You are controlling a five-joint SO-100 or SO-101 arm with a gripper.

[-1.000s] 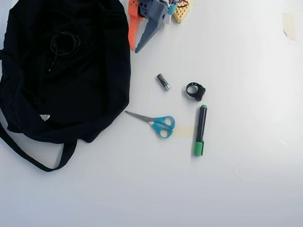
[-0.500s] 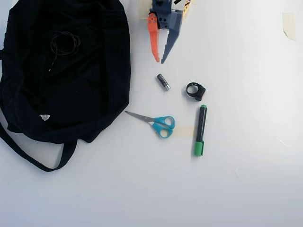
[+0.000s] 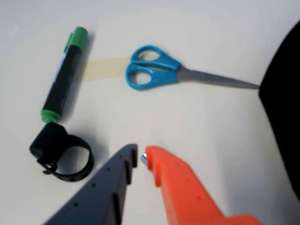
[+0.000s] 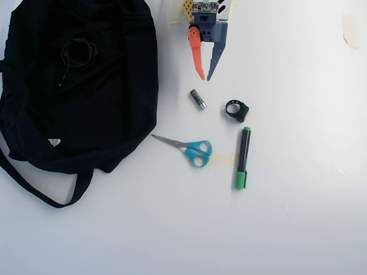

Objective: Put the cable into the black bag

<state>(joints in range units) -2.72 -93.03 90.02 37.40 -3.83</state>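
Note:
The black bag (image 4: pixel 114 114) lies flat at the left of the overhead view; its edge shows at the right of the wrist view (image 3: pixel 283 103). A thin black cable (image 4: pixel 77 52) lies coiled on top of the bag's upper part. My gripper (image 4: pixel 206 77), with one orange and one dark blue finger, is at the top centre, to the right of the bag and apart from it. Its fingertips nearly meet and hold nothing. In the wrist view the gripper (image 3: pixel 141 152) hovers over the small grey cylinder. The cable is out of the wrist view.
A small grey cylinder (image 4: pixel 198 98) lies just below the gripper. A black ring clip (image 4: pixel 236 110) (image 3: pixel 61 157), a green-capped marker (image 4: pixel 243 157) (image 3: pixel 65 75) and blue-handled scissors (image 4: pixel 192 150) (image 3: pixel 159 70) lie on the white table, with a strip of tape (image 3: pixel 103 69) by the marker.

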